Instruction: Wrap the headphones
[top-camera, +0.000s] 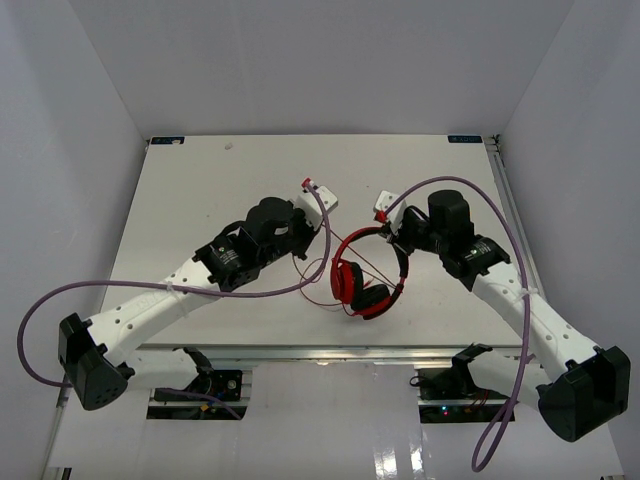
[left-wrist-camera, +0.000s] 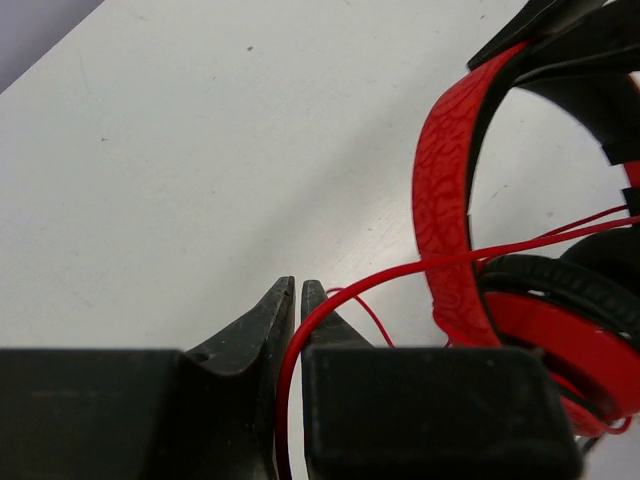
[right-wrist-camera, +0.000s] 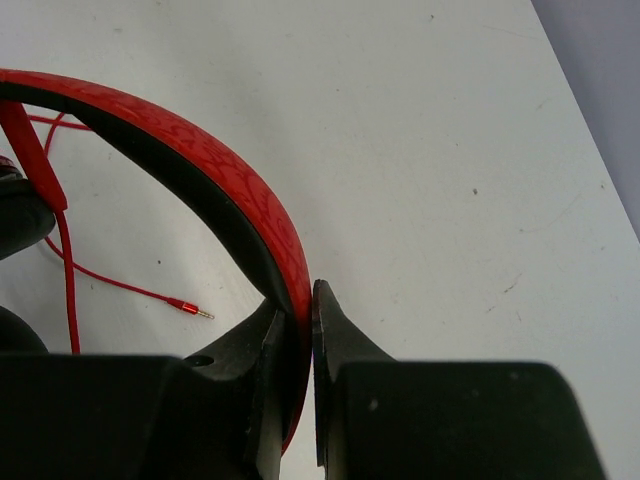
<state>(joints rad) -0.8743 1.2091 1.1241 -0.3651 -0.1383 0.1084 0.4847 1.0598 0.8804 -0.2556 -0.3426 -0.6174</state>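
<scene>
The red headphones (top-camera: 368, 275) hang above the table's middle, the headband (left-wrist-camera: 445, 200) arching over a black-padded ear cup (left-wrist-camera: 560, 290). My right gripper (top-camera: 397, 240) (right-wrist-camera: 298, 298) is shut on the headband (right-wrist-camera: 200, 160), which runs down between its fingers. Just left of the headphones, my left gripper (top-camera: 308, 245) (left-wrist-camera: 297, 286) has its jaws almost together on the thin red cord (left-wrist-camera: 400, 272), which passes down between them with barely any slack. A further stretch of cord ends in the small plug (right-wrist-camera: 190, 307), which lies loose on the table under the headband.
The white table (top-camera: 220, 180) has grey walls on three sides. Thick purple robot cables (top-camera: 480, 200) loop off both arms, one arching over the right arm. Loose cord loops (top-camera: 320, 292) lie left of the ear cups.
</scene>
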